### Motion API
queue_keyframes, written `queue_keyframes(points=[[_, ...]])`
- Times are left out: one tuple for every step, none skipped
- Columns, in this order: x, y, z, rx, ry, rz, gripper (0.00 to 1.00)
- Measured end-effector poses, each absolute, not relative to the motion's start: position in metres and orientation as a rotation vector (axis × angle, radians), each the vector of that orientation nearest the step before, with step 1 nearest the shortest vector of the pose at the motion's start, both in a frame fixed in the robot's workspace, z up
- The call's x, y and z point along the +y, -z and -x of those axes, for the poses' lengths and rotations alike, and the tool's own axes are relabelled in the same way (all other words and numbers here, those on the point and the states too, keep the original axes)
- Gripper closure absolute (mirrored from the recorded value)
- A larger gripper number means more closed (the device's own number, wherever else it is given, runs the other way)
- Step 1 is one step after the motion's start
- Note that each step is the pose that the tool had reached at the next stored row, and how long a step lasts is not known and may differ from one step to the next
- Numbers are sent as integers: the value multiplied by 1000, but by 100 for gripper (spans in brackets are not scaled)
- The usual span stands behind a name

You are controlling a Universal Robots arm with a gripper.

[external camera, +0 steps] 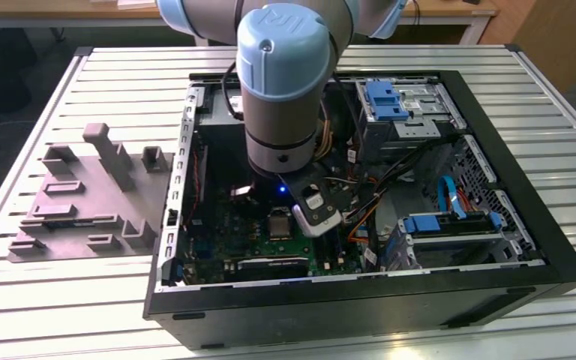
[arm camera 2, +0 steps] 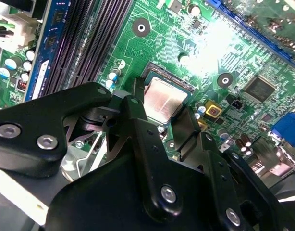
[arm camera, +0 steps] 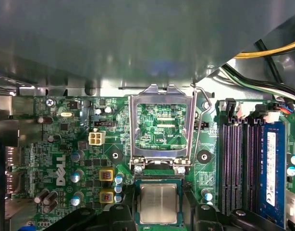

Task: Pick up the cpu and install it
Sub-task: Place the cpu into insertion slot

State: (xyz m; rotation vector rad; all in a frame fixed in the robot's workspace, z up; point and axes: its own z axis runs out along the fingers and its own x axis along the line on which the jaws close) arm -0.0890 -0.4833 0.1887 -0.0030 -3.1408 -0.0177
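Note:
The cpu (arm camera: 158, 203) is a small square chip with a silvery top, lying flat in the socket on the green motherboard (arm camera: 66, 144). In the second wrist view the cpu (arm camera 2: 164, 98) sits between two black fingers (arm camera 2: 135, 103). My gripper (arm camera: 159, 214) straddles the chip, with its fingers closed against the chip's edges. The silver load frame (arm camera: 159, 125) stands swung up beside the socket. In the exterior view my gripper (external camera: 293, 217) is down inside the open computer case (external camera: 528, 225), over the socket.
Black memory slots (arm camera: 236, 163) and a blue memory stick (arm camera: 272, 173) run beside the socket. Cables (external camera: 388, 187) and blue-tabbed drive bays (external camera: 388, 101) crowd the case toward the exterior view's right. A grey parts fixture (external camera: 88, 195) lies on the slatted table outside the case.

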Motion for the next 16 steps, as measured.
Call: queue_keyframes(points=[[-483,-188,89,-3141,17,3,53],[-483,-188,89,-3141,17,3,53],[-483,-187,89,-3141,17,3,53],[-483,-187,89,-3141,17,3,53],[-483,-187,89,-3141,18,3,53],[-483,-187,89,-3141,18,3,53],[-483,-187,89,-3141,18,3,53],[-483,-187,89,-3141,18,3,53],[-483,-187,89,-3141,19,3,53],[-483,-187,89,-3141,19,3,53],[-483,-187,89,-3141,19,3,53],[-483,-187,89,-3141,19,3,53],[-483,-187,89,-3141,19,3,53],[-483,-187,89,-3141,19,3,53],[-483,-187,89,-3141,19,3,53],[-483,-187,89,-3141,19,3,53]])
